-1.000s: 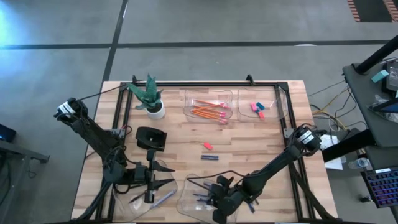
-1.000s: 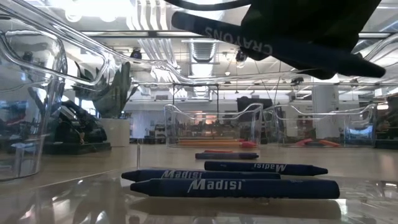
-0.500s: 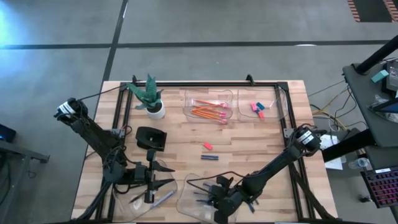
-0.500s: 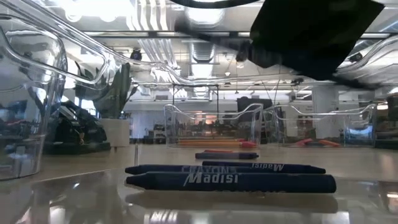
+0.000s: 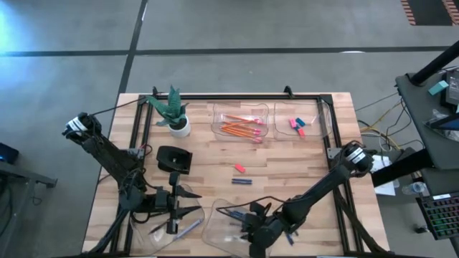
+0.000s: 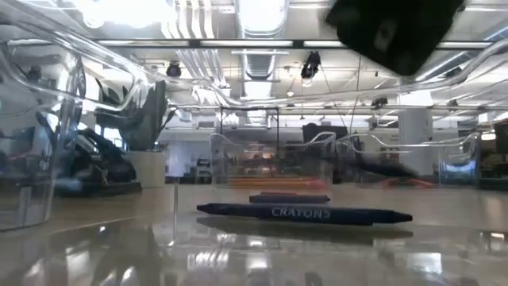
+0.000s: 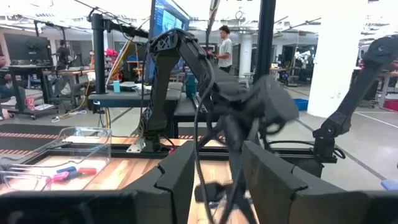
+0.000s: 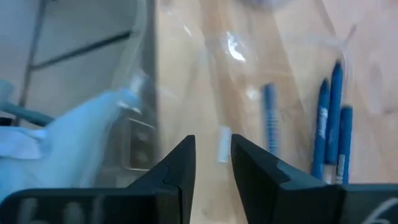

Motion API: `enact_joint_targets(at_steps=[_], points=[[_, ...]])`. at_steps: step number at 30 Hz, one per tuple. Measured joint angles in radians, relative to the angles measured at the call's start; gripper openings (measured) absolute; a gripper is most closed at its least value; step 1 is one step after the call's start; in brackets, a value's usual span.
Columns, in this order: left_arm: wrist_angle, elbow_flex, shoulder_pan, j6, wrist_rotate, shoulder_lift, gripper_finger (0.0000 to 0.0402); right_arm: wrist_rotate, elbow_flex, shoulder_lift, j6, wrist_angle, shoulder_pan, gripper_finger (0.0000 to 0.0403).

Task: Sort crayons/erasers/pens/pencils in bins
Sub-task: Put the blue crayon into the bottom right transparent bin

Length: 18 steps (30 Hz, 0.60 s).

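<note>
Blue crayons (image 8: 329, 124) lie binned beneath the right gripper (image 8: 211, 163) (fingers parted, empty).

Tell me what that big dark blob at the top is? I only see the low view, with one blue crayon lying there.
Observer: It's the right end effector, hanging open over a shallow clear plastic bin at the table's near edge.
Operator: Is my crayon alone in the bin?
Observer: No. The right wrist view shows several short dark-blue crayons lying in it.
Operator: Where's the other arm?
Observer: The left end effector waits at the next clear bin, which holds a slim dark pen and a pale one.
</note>
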Motion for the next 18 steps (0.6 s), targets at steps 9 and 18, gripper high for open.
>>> enact_joint_targets(at_steps=[9,18], points=[[-0.04,0.0,0.045,0.0,0.001,0.003,0.0121,0.022,0.001,-0.135,-0.138,-0.046,-0.001,0.0095],[-0.074,0.03,0.255,-0.107,0.066,0.142,0.0121,0.203,0.003,-0.316,-0.173,-0.498,0.002,0.0096]])
